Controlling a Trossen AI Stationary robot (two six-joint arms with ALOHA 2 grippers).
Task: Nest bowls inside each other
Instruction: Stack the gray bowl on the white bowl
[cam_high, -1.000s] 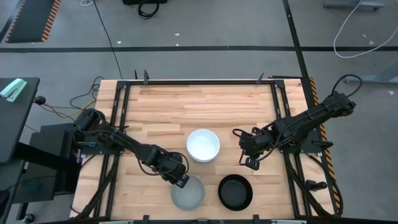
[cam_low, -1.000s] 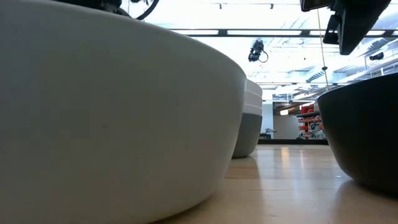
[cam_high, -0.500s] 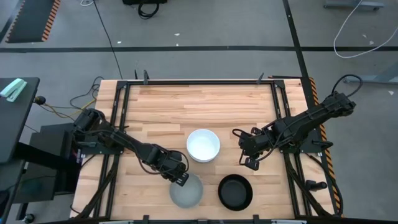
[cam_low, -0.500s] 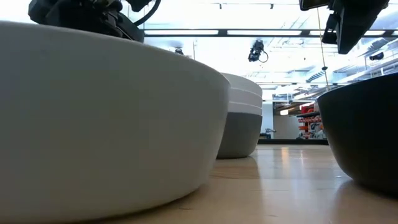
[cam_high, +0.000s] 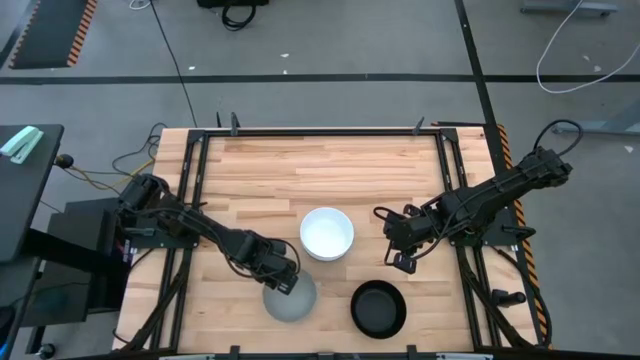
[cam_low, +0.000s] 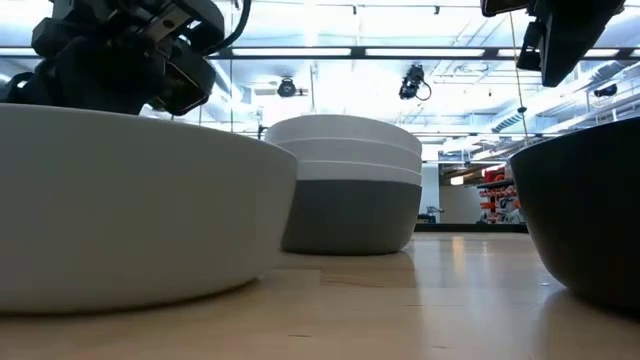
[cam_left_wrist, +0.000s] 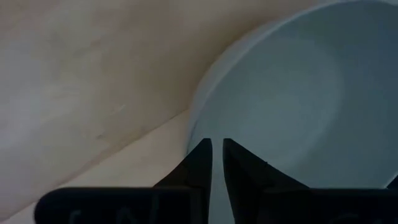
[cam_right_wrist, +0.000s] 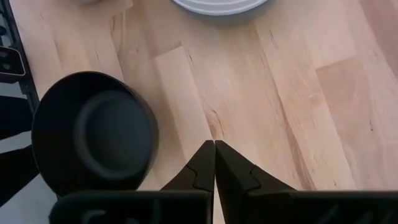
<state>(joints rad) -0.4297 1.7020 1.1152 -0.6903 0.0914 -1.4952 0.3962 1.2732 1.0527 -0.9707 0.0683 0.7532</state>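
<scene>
Three separate bowl groups on the desk (cam_high: 260, 170): light grey bowl (cam_high: 289, 298) at the near edge, white stack (cam_high: 327, 233) at centre, black bowl (cam_high: 378, 309) to the right of the grey one. Seen level from the low view, stack resolved as white bowls nested over a dark grey bowl (cam_low: 350, 215); exact count of white layers not determinable.

Governing relation: left jaws (cam_high: 281, 284) seated on the far-left rim of the light grey bowl, bowl body extending away from the jaws toward the near-right. In the left wrist view, fingers nearly together with only a thin slit between them, apparently pinching the rim wall (cam_left_wrist: 208, 109), one finger inside, one outside. Round bowl, so no long axis; grip line across the rim. White stack up and to the right of the held bowl, close but apart. Left arm clearly nearer to both grey bowl and stack.

Right jaws (cam_high: 404, 262) idle above bare wood between stack and black bowl, fingers closed together, empty, per the right wrist view (cam_right_wrist: 214, 163).

Difference from one second ago: light grey bowl displaced leftward and back from the near edge, away from the black bowl, left jaws travelling with it. Right arm, white stack and black bowl unchanged.

Probable step: carrying the grey bowl for nesting with another group.
</scene>
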